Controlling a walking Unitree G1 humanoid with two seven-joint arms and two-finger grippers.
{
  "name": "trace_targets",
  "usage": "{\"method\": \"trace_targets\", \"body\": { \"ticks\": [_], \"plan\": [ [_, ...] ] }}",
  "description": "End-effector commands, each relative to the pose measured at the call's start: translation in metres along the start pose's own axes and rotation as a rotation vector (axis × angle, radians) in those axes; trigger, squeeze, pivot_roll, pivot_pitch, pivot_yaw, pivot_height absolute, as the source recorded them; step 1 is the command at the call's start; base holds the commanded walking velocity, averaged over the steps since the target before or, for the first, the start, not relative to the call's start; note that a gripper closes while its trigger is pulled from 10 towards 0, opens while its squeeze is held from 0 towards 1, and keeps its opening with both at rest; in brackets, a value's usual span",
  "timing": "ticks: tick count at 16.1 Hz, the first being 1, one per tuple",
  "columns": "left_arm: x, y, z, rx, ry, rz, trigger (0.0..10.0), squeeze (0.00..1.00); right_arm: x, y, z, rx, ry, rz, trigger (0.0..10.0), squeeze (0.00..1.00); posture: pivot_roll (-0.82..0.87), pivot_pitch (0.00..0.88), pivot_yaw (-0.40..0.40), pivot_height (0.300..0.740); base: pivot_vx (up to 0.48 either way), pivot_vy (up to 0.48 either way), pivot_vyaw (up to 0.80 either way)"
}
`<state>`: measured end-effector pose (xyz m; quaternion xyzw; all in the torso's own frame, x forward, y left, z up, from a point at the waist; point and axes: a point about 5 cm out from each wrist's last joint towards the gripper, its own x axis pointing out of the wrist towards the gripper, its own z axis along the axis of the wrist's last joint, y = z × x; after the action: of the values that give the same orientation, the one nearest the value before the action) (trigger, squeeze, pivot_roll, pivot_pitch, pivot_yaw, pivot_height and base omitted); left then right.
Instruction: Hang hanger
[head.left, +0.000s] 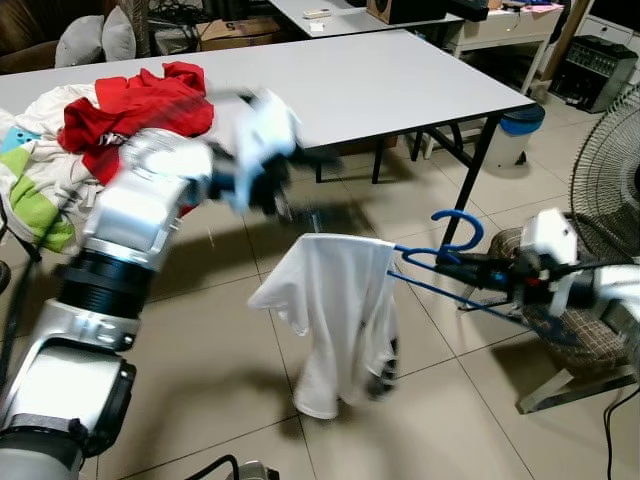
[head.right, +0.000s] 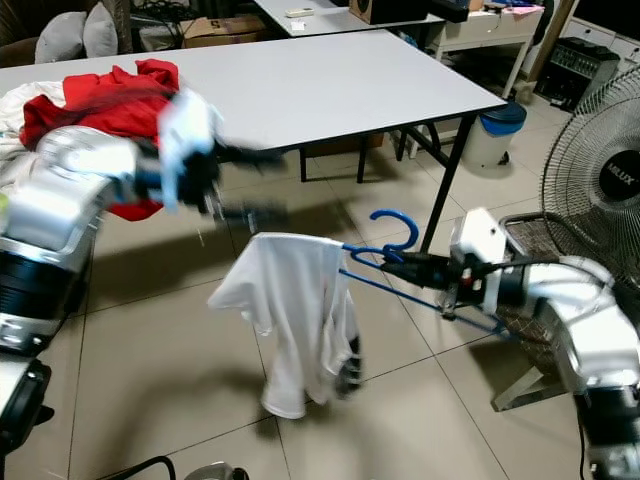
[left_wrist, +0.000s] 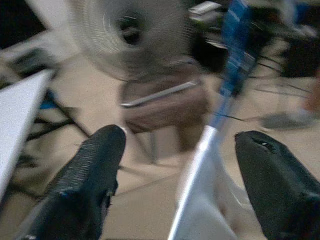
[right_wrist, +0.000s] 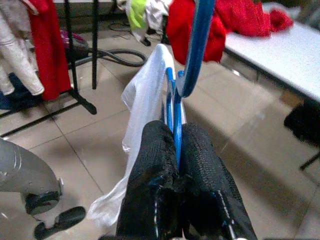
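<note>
Landmark: I place everything against the blue hanger (head.left: 445, 262), which hangs in the air over the tiled floor (head.left: 230, 330).
Right tool (right_wrist: 176, 145): I have its two black fingers pressed tight together on the hanger's blue wire, just below the hook; it sits at the hanger's middle.
Hanger: held roughly level, hook curling upward, well above the floor and in front of the tabletop's near edge.
White shirt (head.left: 335, 320): draped over the hanger's left end, hanging limp below it with its hem clear of the floor.
Left tool (head.left: 275, 195): blurred, up and to the left of the shirt's top edge; in my left wrist view its fingers (left_wrist: 92, 170) stand wide apart with the shirt edge and hanger wire between them, touching neither.
Fan (head.right: 600, 180): standing on the floor to the right of the hanger, behind my right arm.
Tabletop (head.left: 380, 70): beyond the hanger, grey and broad.
Red garment (head.left: 135, 110): heaped with other clothes on the tabletop's left end, far left of the hanger.
</note>
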<state>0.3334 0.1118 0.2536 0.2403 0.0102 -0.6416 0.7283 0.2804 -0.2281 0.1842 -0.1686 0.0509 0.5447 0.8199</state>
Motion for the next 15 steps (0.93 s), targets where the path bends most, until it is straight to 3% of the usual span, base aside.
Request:
{"method": "trace_targets", "body": {
  "ticks": [1,3,5,6,7,8,9,15],
  "plan": [
    [0.0,0.0,0.0,0.012,0.016,-0.033,10.0,0.0,0.001,-0.001,0.015,-0.059,-0.045,0.043,10.0,0.0,-0.08,0.0,0.029,0.74,0.0,0.0,0.0],
    [0.01,-0.011,-0.009,0.003,0.058,-0.142,10.0,0.0,0.0,-0.001,0.023,-0.077,-0.063,0.09,10.0,0.0,-0.09,0.0,0.033,0.74,0.0,0.0,0.0],
    [0.021,-0.02,-0.015,-0.004,0.065,-0.183,10.0,0.0,0.0,0.0,0.03,-0.086,-0.082,0.131,10.0,0.0,-0.09,0.0,0.03,0.74,0.0,0.0,0.0],
    [0.023,-0.02,-0.018,-0.006,0.07,-0.183,4.6,0.0,0.0,0.001,0.031,-0.088,-0.084,0.144,10.0,0.0,-0.09,0.0,0.03,0.74,0.0,0.0,0.0],
    [0.025,-0.02,-0.02,-0.019,0.067,-0.183,1.3,0.0,0.001,0.002,0.033,-0.092,-0.087,0.157,10.0,0.0,-0.09,0.0,0.03,0.74,0.0,0.0,0.0],
    [0.026,-0.02,-0.021,-0.026,0.062,-0.185,1.3,0.0,0.001,0.002,0.034,-0.093,-0.088,0.159,10.0,0.0,-0.09,0.0,0.028,0.74,0.0,0.0,0.0],
    [0.026,-0.022,-0.022,-0.041,0.06,-0.205,0.0,0.0,0.002,0.001,0.035,-0.094,-0.094,0.163,10.0,0.0,-0.09,0.0,0.028,0.74,0.0,0.0,0.0],
    [0.02,-0.024,-0.027,-0.096,0.053,-0.227,0.0,0.0,0.002,0.001,0.037,-0.079,-0.102,0.184,10.0,0.0,-0.09,0.0,0.023,0.74,0.0,0.0,0.0]
  ]
}}
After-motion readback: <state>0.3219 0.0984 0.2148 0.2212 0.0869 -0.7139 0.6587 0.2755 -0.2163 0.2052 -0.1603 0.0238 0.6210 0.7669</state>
